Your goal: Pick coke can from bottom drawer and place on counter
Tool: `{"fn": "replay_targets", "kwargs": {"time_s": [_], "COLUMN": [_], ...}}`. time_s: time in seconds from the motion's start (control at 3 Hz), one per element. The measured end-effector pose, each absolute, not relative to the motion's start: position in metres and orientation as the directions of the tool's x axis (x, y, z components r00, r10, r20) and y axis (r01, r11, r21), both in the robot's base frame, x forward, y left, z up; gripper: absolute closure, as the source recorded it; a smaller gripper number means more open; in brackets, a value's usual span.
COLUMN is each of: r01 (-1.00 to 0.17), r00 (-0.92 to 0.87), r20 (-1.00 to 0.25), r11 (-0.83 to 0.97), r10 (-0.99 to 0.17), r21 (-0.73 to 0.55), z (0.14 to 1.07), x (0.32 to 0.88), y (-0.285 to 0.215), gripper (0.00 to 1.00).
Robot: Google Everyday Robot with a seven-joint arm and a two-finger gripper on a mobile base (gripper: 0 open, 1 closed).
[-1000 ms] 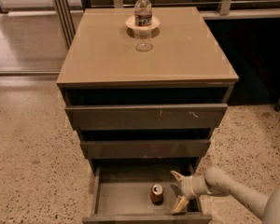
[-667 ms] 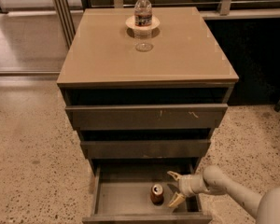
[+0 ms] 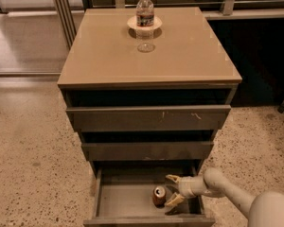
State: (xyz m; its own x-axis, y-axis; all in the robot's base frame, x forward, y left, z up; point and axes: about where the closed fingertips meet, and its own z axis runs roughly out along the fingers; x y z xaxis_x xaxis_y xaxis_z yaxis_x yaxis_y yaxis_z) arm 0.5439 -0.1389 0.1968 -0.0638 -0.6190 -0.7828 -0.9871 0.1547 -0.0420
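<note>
— Red-brown coke can (image 3: pixel 159 196): where?
— Upright in the open bottom drawer (image 3: pixel 128 197), bottom centre of frame.
— And the gripper (image 3: pixel 173 189)?
— Just right of it, fingers spread wide, holding nothing.

We look down from above and in front of the counter (image 3: pixel 180 56), near enough that the pincer (image 3: pixel 173 189) reaches into the bottom drawer (image 3: pixel 128 200).
</note>
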Motion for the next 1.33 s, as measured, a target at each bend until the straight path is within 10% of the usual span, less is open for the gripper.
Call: {"fn": "replay_targets", "kwargs": {"time_s": [1.33], "r01": [-0.994], "r00": [-0.108], "r20": [-0.794], "r11": [0.093], "r10": [-0.598], "r21": [0.064], "z": [0.163], "x": [0.536], "y": [-0.108], "gripper": [0.23]}}
